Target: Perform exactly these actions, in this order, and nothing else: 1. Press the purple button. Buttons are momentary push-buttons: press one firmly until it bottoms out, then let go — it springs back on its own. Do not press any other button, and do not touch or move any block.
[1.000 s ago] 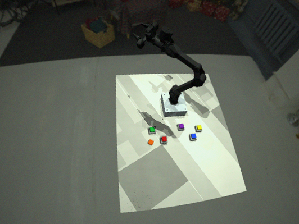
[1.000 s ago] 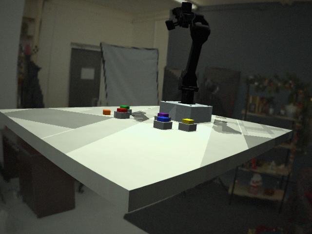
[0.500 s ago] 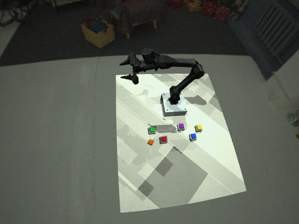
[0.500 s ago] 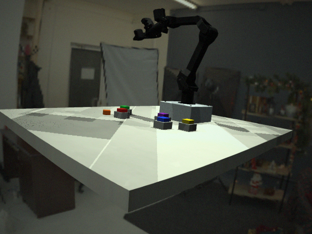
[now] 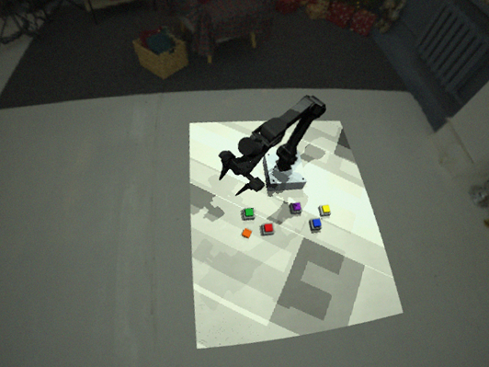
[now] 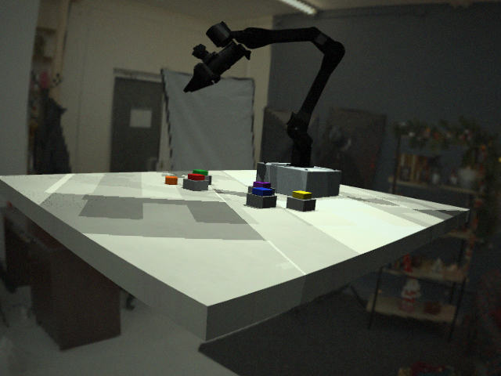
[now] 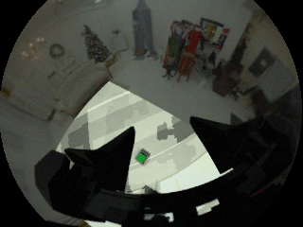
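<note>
The purple button [image 5: 296, 207] [image 6: 261, 184] stands on the table just in front of the robot's base. In the exterior view it is partly hidden behind the blue button. It does not show in the wrist view. My gripper [image 5: 228, 187] [image 6: 187, 89] [image 7: 162, 124] is open and empty. It hangs high above the table, tilted down, to the left of the purple button in the top view and well away from it.
The blue button [image 5: 316, 223] [image 6: 261, 191] and yellow button [image 5: 325, 208] [image 6: 301, 195] stand close to the purple one. The green button [image 5: 248, 212] [image 6: 200, 172] [image 7: 141, 157], red button [image 5: 268, 228] [image 6: 196, 177] and an orange block [image 5: 246, 232] [image 6: 171, 180] are grouped on the other side.
</note>
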Controlling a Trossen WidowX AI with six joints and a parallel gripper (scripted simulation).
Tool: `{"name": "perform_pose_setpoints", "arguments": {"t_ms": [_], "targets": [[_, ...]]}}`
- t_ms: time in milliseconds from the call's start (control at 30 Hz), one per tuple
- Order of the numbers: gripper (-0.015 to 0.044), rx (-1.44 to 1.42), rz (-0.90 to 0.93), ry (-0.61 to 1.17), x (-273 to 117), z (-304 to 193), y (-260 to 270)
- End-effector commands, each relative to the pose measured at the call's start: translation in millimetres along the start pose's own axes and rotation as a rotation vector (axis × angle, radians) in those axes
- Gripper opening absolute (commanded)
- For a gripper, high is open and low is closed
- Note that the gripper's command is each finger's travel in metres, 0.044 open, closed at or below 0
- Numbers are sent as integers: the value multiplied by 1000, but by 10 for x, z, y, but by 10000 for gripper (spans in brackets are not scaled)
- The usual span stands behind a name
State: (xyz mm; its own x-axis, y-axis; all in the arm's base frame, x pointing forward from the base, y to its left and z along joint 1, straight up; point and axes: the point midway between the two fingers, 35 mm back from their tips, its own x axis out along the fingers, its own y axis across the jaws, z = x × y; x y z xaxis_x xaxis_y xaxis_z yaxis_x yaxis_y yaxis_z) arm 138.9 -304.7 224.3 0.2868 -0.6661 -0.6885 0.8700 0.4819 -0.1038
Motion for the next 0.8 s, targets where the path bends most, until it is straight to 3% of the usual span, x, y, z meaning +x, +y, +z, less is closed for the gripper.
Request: {"name": "perform_pose_setpoints", "arguments": {"t_ms": [0,367,633,767], "targets": [[400,-94,155,132,58,-322,692],[400,-439,406,471,-329,-1456,1929],[400,-749,451,683,-824,-2331,2196],[400,-775,450,698,-864,-2396,2195]]}}
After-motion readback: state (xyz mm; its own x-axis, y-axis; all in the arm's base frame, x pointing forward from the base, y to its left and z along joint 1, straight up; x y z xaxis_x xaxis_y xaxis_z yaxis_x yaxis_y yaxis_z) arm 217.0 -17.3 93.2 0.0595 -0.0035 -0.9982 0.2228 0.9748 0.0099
